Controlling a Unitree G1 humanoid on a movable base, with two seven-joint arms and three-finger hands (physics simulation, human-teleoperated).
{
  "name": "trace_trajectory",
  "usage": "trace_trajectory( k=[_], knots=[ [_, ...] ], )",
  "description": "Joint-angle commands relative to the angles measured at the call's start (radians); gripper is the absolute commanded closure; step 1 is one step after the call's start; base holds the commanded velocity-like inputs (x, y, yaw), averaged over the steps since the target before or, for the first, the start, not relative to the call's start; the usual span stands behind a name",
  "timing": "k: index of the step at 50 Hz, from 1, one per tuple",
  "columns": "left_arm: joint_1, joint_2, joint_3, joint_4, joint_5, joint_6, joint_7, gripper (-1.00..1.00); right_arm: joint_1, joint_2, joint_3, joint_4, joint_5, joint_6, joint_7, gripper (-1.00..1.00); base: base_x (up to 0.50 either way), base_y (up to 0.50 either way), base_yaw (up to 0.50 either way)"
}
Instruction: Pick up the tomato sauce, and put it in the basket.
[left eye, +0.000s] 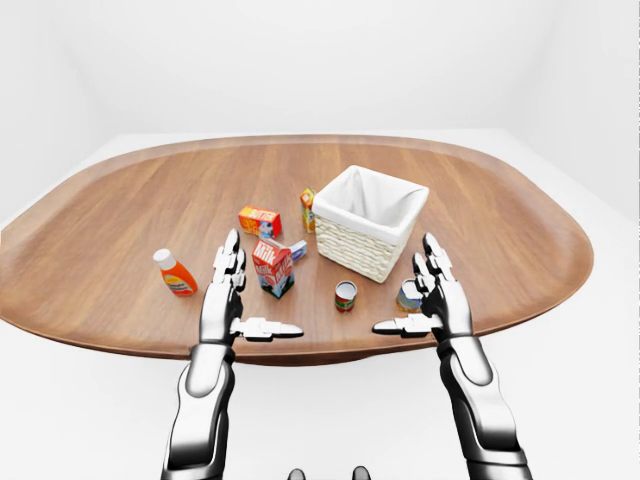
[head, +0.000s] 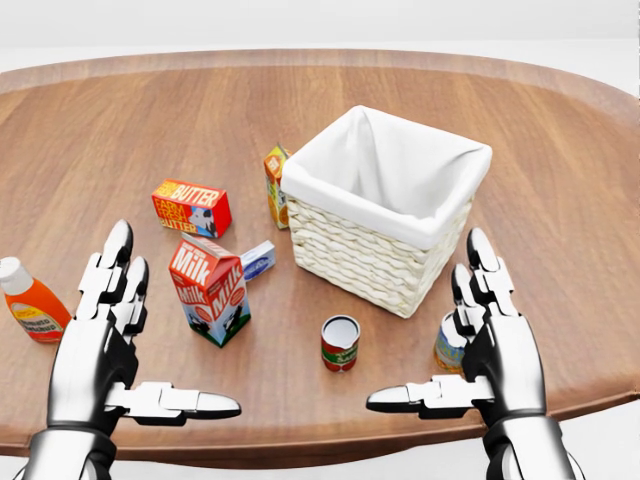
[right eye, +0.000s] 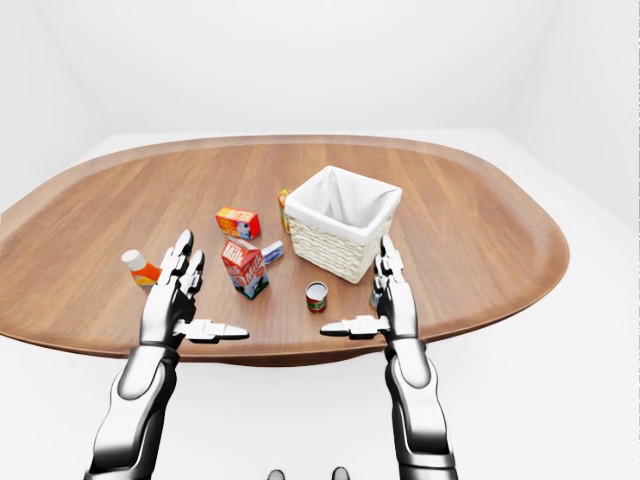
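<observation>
Big oval wood bench (left eye: 520, 230) fills most of the left-eye view, w/ a flat top and grain running front to back. Top is mid-brown, warm, slightly glossy; edge reads a bit darker on the underside at the view's bottom. Floor (left eye: 330, 420) under and around it is plain white, no marks. Walls (left eye: 300, 60) also white, curving softly into the floor, corners barely visible at top left and top right. Light is even and diffuse, soft shadows only, no windows or lamps in view. No other furniture.
</observation>
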Motion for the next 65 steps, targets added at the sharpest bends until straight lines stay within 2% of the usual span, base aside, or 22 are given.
trace_trajectory(
  k=[1, 30, 31, 33, 39, 40, 65],
  knots=[
    [0.005, -0.005, -0.003, 0.001, 0.003, 0.0, -0.001, -1.0, 0.007, -0.003, 0.002, 0.003, 0.0, 0.0, 0.014, -1.0, 0.0, -0.5, 0.0],
    [0.0, -0.005, -0.004, 0.014, 0.004, 0.0, -0.002, -1.0, -0.009, -0.004, -0.003, 0.038, -0.014, 0.0, -0.009, -1.0, 0.0, -0.5, 0.0],
    [0.0, -0.005, -0.004, 0.018, 0.005, 0.0, -0.001, -1.0, -0.015, -0.005, -0.001, 0.055, -0.035, -0.01, -0.025, -1.0, 0.0, 0.0, 0.0],
    [0.002, -0.005, -0.006, 0.012, 0.006, 0.0, -0.001, -1.0, -0.017, -0.004, -0.001, 0.054, -0.035, -0.001, -0.029, -1.0, 0.0, 0.0, 0.0],
    [0.002, -0.005, -0.006, 0.015, 0.007, 0.0, -0.002, -1.0, -0.016, -0.006, 0.001, 0.049, -0.04, 0.0, -0.031, -1.0, 0.0, 0.0, 0.0],
    [0.003, -0.005, -0.006, 0.014, 0.007, 0.0, -0.002, -1.0, -0.012, -0.003, -0.003, 0.047, -0.005, -0.003, -0.005, -1.0, 0.0, 0.0, 0.0],
    [0.004, -0.004, -0.006, 0.01, 0.008, 0.0, -0.004, -1.0, -0.008, -0.004, -0.005, 0.029, 0.007, 0.0, -0.008, -1.0, 0.49, 0.0, 0.0]
  ],
)
